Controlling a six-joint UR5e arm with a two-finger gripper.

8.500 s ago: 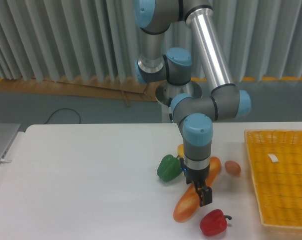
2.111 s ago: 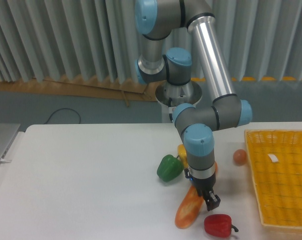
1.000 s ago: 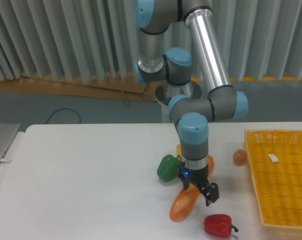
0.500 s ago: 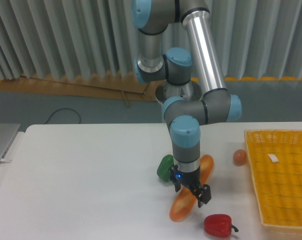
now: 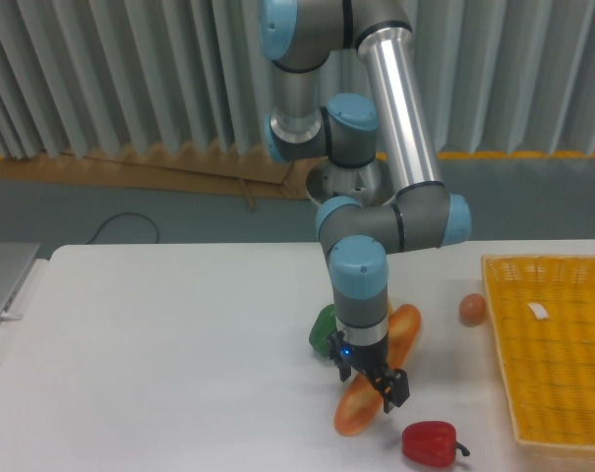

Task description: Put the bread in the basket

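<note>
A robot arm reaches down over a white desk (image 5: 159,344). Its pincer (image 5: 371,379) sits over the middle of the bread (image 5: 376,379), which lies diagonally on the desk; whether it grips is unclear. A green pepper (image 5: 324,329) lies just left, a red pepper (image 5: 430,442) nearer. The yellow basket (image 5: 553,354) stands well apart at right.

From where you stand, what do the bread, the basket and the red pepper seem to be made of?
The bread looks like smooth moulded plastic: even orange, no crumb, probably a toy. The basket seems moulded from rigid plastic, with a yellow criss-cross mesh. The red pepper shines glossy and uniform, so likely plastic too, though a real one cannot be ruled out.
</note>
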